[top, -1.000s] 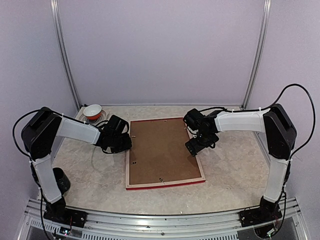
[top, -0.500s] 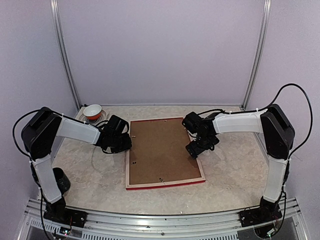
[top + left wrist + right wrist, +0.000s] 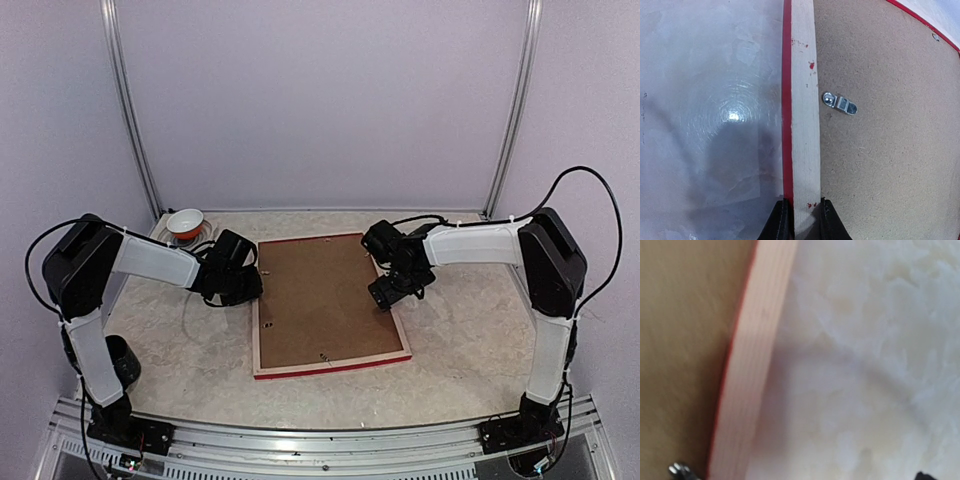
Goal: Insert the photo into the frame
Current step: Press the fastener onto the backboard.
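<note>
The frame (image 3: 257,325) lies face down in the middle of the table, its pale wood back up and a thin red edge showing. A brown backing board (image 3: 322,295) fills it. My left gripper (image 3: 250,285) is shut on the frame's left rail (image 3: 805,125), one black finger (image 3: 781,222) on each side of the wood. My right gripper (image 3: 390,295) hovers open over the frame's right rail (image 3: 752,380), with nothing between its fingers. The photo is out of view.
A white bowl (image 3: 185,222) with an orange outside stands at the back left. A black cylinder (image 3: 122,360) stands by the left arm's base. A metal turn clip (image 3: 840,103) lies on the backing board (image 3: 890,160). Bare marbled table (image 3: 865,365) is right of the frame.
My right gripper has moved a little left, closer over the frame's right rail. The left gripper keeps its hold and has not moved.
</note>
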`<state>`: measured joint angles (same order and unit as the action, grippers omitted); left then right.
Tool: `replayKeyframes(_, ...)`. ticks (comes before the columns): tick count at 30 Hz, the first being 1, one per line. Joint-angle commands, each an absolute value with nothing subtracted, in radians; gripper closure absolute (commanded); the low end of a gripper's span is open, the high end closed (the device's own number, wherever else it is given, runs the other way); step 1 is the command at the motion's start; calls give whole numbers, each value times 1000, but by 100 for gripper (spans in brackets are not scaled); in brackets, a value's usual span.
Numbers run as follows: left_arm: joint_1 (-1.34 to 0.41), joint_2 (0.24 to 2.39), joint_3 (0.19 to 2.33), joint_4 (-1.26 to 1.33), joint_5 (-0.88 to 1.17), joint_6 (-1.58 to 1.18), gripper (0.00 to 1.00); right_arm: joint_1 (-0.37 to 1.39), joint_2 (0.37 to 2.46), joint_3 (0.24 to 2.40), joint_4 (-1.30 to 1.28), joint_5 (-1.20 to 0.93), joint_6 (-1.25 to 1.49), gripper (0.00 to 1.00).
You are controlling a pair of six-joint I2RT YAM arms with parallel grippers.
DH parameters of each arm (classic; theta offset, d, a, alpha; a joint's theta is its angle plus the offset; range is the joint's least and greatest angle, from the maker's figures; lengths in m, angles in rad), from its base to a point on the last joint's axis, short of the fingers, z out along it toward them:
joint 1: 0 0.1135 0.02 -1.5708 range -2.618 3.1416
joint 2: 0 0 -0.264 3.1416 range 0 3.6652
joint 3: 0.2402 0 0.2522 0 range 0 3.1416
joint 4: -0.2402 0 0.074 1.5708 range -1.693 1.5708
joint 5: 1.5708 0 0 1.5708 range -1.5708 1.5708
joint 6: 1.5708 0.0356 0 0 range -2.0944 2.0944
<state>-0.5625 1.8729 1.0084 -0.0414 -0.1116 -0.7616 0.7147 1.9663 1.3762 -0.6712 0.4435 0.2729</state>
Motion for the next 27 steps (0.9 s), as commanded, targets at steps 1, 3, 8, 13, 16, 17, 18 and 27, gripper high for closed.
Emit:
replayKeyframes(1, -546, 1882, 989, -100, -88, -773, 86, 686, 1883, 1423, -571, 391, 262, 1)
replayKeyframes(3, -547, 1883, 991, -99, -85, -773, 85, 670, 1913, 1493, -586, 411, 254, 1)
replayKeyframes(8, -557, 1877, 988, -100, -87, -774, 86, 630, 2038, 1678, -625, 388, 251, 1)
replayKeyframes(13, -566, 1866, 986, -100, -94, -775, 86, 558, 2138, 1833, -633, 220, 336, 2)
replayKeyframes(16, -569, 1864, 988, -102, -96, -776, 86, 526, 2194, 1912, -636, 139, 388, 4)
replayKeyframes(17, -570, 1864, 989, -102, -96, -777, 86, 518, 2214, 1950, -649, 126, 400, 4)
replayKeyframes(18, -572, 1864, 989, -103, -98, -779, 86, 513, 2237, 1977, -661, 119, 413, 5)
replayKeyframes(27, -583, 1862, 993, -105, -101, -780, 85, 503, 2342, 2034, -660, 85, 440, 10)
